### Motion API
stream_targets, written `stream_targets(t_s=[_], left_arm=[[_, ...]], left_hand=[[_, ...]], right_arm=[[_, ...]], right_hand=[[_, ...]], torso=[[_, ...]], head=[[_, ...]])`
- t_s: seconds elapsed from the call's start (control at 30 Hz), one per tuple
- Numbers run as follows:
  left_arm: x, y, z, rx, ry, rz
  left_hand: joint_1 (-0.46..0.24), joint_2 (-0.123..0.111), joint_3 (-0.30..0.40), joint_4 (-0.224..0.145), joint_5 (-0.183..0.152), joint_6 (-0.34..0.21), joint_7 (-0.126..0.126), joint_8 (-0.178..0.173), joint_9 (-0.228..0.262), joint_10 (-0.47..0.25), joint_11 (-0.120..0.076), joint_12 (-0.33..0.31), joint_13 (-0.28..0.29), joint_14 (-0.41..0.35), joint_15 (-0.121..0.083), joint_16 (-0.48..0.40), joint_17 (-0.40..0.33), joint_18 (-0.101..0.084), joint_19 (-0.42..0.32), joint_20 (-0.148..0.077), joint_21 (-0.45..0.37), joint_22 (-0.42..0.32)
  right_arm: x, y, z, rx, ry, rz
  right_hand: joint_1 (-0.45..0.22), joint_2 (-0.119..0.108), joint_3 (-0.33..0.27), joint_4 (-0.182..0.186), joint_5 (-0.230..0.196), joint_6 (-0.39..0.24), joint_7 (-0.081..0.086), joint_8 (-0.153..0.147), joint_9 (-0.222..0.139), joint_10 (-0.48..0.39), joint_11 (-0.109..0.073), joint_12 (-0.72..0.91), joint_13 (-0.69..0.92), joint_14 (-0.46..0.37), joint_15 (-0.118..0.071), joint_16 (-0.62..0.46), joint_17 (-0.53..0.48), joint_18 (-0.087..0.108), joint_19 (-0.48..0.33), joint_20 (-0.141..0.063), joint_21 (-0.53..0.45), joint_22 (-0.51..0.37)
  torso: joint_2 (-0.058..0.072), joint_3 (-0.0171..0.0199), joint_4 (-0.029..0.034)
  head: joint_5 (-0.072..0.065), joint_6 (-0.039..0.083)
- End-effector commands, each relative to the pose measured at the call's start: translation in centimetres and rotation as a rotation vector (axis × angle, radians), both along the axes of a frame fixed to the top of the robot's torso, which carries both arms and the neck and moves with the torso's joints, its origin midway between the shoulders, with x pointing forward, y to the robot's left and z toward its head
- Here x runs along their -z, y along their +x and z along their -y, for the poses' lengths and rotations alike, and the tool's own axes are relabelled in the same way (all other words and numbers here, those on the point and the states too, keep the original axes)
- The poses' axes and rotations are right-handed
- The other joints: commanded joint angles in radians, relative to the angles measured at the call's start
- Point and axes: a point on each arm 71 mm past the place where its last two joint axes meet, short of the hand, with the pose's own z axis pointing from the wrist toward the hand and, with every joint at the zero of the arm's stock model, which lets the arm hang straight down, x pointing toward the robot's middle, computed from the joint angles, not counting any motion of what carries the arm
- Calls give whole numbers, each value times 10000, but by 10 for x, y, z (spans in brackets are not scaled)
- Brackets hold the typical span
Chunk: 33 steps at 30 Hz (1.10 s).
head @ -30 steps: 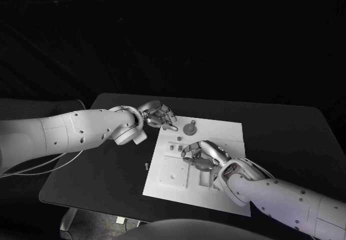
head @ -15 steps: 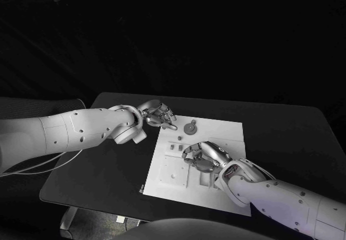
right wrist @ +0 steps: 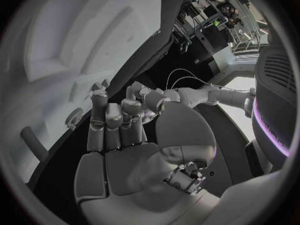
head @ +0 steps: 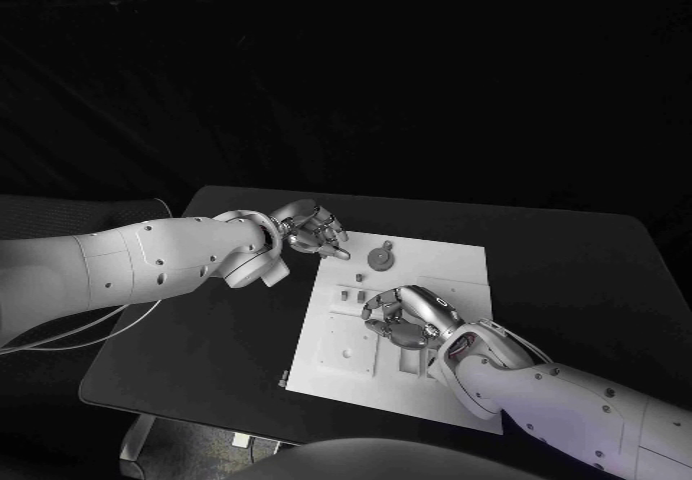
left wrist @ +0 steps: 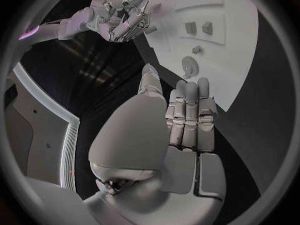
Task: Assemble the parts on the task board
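White task board beneath right hand

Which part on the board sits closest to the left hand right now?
The round disc-shaped part near the task board's far edge, just beside the left hand. The small block-shaped parts lie further in, toward the right hand.

Both hands empty, fingers loosely curled
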Motion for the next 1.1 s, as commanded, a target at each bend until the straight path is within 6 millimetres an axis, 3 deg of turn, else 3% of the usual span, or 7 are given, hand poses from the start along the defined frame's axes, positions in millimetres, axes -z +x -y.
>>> stream_targets(t_s=[0.03, 0.5, 0.73, 0.93, 1.1], left_arm=[[-1, 0, 1, 88, -10, 0], [-1, -1, -3, 136, 97, 18], [0, -5, -15, 464, 627, 174], [2, -16, -28, 733, 1150, 455], [3, -23, -36, 1238, 1827, 557]], left_hand=[[69, 9, 35, 10, -36, -45, 26, 63, 12, -37, -6, 54, 9, -46, -21, 20, 7, 199, -15, 61, -11, 13], [168, 45, 113, 11, -29, 41, -8, 116, 33, -17, -21, 78, 18, -26, -29, 29, 8, 201, -2, 57, -5, 15], [738, 205, 763, 11, 81, 483, -211, 263, 39, 138, -102, 94, -13, 97, -81, 59, -4, 200, 71, 21, 5, 2], [1102, 243, 1418, 5, 114, 482, -532, 57, -147, 480, -213, -2, -108, 319, -166, 69, -43, 182, 228, -52, 18, -51], [1092, 221, 1610, 6, 129, 619, -498, 26, -215, 711, -274, -113, -136, 511, -243, 65, -73, 174, 387, -119, 37, -85]], right_arm=[[-1, -2, -1, -117, -19, 62], [-4, -4, -1, -142, 29, 12], [-9, -4, 2, -104, 132, -34], [-17, -2, 3, -104, 229, 23], [-20, 3, 7, 9, 199, -15]], right_hand=[[11, -121, -53, 16, -54, -40, 39, -36, -15, -3, -17, -8, 4, 3, -76, -39, -2, 153, 76, -21, -6, 68], [2, -139, -64, 19, -68, -47, 41, -40, -20, 3, -15, -12, 1, 9, -75, -41, -4, 153, 83, -23, -5, 67], [-4, -165, -77, 19, -84, -119, 58, -83, -47, 10, -1, -21, -5, 16, -68, -47, -8, 153, 89, -26, -10, 61], [-16, -196, -91, 19, -94, -180, 78, -120, -73, 10, 18, -32, -10, 18, -53, -55, -13, 153, 89, -27, -18, 55], [-47, -237, -119, 25, -112, -242, 102, -159, -102, 8, 40, -41, -13, 18, -33, -63, -17, 153, 90, -25, -26, 50]], torso=[[0, -3, -3], [0, 6, -10], [-1, 17, -4], [2, 18, -20], [-16, 5, -2]], head=[[8, 9], [30, 18], [28, 60], [28, 131], [-1, 175]])
